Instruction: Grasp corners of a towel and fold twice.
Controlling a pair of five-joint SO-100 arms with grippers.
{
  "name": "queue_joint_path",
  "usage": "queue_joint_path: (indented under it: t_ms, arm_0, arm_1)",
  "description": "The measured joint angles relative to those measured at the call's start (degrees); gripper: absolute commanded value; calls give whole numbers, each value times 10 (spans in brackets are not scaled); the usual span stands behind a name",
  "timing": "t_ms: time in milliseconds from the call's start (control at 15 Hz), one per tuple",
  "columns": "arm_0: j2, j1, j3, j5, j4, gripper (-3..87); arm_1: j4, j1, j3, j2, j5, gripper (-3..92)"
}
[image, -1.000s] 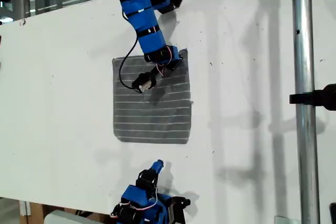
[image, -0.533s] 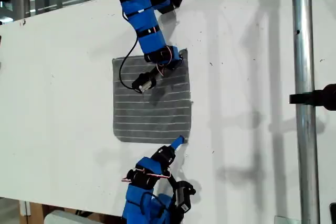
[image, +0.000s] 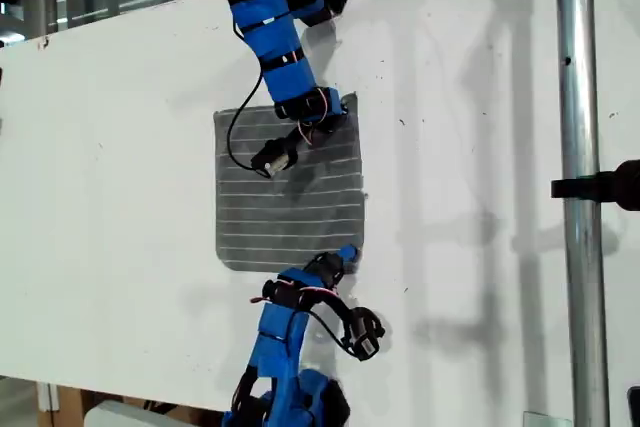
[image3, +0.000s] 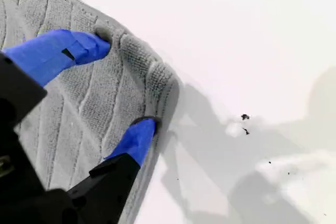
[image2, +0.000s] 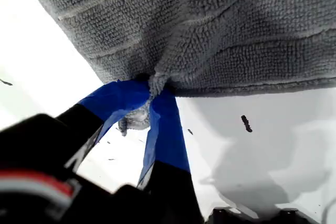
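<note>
A grey, roughly square soft towel with thin white parallel stripes (image: 290, 217) is lying flat near the middle of the white tabletop (image: 120, 167), between the two arms. One arm is reaching in from the tabletop's edge at the top of the exterior view, the other from the edge at the bottom.

My first claw (image: 345, 254) is sitting at the towel's corner nearest the top edge, on the exterior view's right (image: 356, 265). In the first wrist view this claw (image2: 152, 85) is pinching a small tuft of the towel (image2: 210, 35) at its hem. The blue-taped fingers (image2: 167, 124) are pressing together on the cloth, and the fabric is puckering where they are meeting. The bare tabletop is showing just beside the hem, with a few dark specks on it.

My second claw (image: 338, 107) is resting on the towel's corner nearest the bottom edge, also on the exterior view's right (image: 352, 97). In the second wrist view this claw (image3: 123, 85) is standing spread. One blue fingertip (image3: 84, 45) is lying on top of the towel (image3: 68, 108), and the other is touching the towel's edge where it meets the tabletop. A low ridge of cloth is bunching between them.

A vertical metal pole (image: 575, 197) is standing well apart from the towel, at the exterior view's right.
</note>
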State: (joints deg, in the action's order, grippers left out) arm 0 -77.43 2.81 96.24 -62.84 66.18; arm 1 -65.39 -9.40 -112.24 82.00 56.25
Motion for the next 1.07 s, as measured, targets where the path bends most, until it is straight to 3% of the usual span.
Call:
queue_joint_path:
  t_ms: [333, 667, 1067]
  arm_0:
    - [47, 13, -4, -66, -15, -23]
    - [45, 45, 11, -82, -58, -29]
    - [-55, 117, -140, -34, 84, -29]
  arm_1:
    - [0, 0, 0, 0, 0, -2]
    - [-14, 0, 10, 1, 0, -2]
    - [-167, -84, 184, 67, 10, -3]
